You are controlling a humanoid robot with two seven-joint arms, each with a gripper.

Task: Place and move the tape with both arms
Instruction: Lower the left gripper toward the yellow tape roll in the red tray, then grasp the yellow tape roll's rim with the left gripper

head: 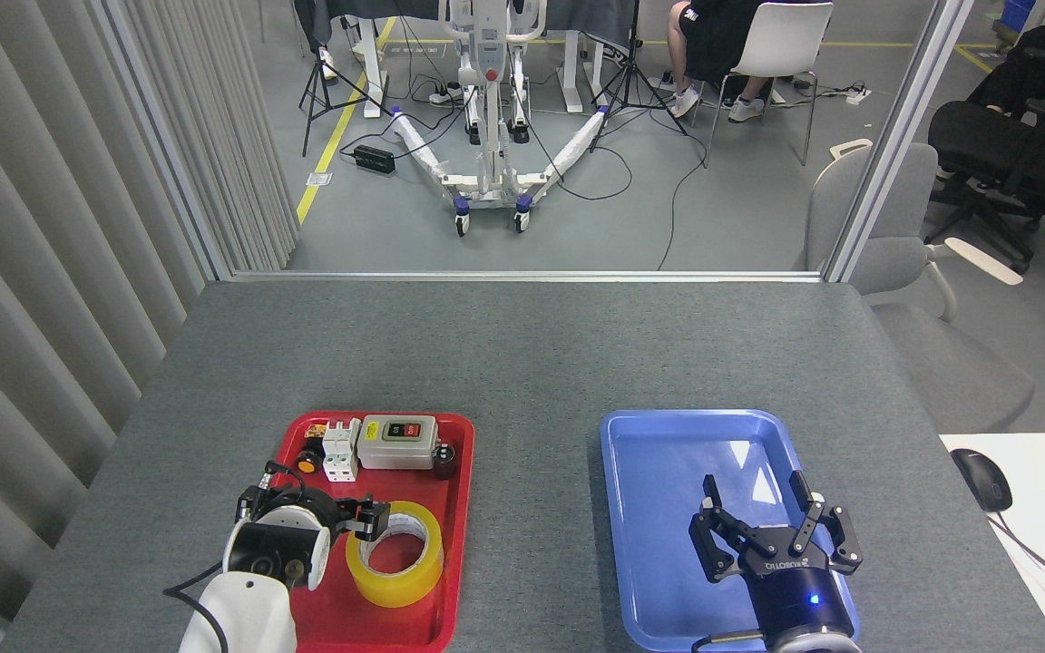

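tape [395, 555] flat, hole up, near-right part of red tray [455, 544]. left gripper [323, 521] tipped down just left of roll, fingers hidden, can't tell. right gripper [772, 535] spread over blue tray [659, 435], way farther.

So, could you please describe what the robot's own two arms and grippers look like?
The right gripper is black with jointed fingers, white ROBOTIQ lettering and a small blue light on its round body. The left gripper is likewise black, mostly hidden behind its glossy white wrist section, where a thin black cable loops.
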